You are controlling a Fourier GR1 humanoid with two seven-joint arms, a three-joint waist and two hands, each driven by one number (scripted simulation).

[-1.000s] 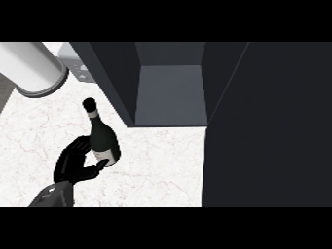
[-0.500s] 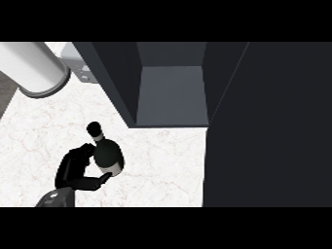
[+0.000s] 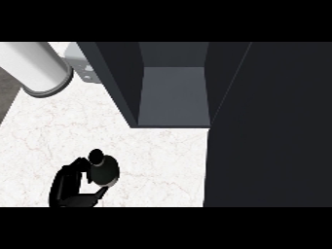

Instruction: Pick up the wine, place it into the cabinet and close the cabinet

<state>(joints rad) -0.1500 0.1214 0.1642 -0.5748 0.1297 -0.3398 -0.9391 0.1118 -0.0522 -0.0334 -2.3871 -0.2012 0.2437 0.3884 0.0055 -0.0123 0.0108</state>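
Head view, near edge first: left hand (image 3: 69, 187) comes in at the lower left, its dark fingers curled round the wine bottle (image 3: 105, 171) from the bottle's left side, so the hand is grasping the bottle. Right hand does not show. The bottle stands upright and is seen almost end-on, cap toward the camera with the shoulder just below it, so its long axis runs up at the lens rather than along the counter. Whether its base touches the white marble counter (image 3: 161, 160) or hangs just above it cannot be told from this angle. Bare marble lies between the bottle and the cabinet (image 3: 118, 82). The key relation: the open compartment, with its grey shelf floor (image 3: 174, 97), lies ahead and to the right of the held bottle, well apart from it, so my judgement is the carry must go forward and rightward, keeping the bottle upright to clear the near left wall. The cabinet door (image 3: 276, 126) is the wide dark panel filling the right side, swung open toward the robot; closing it is not yet done. Farthest, at upper left, a white cylinder (image 3: 32, 65) lies tilted, with a small grey fitting (image 3: 82, 68) just beside it against the cabinet's outer wall.
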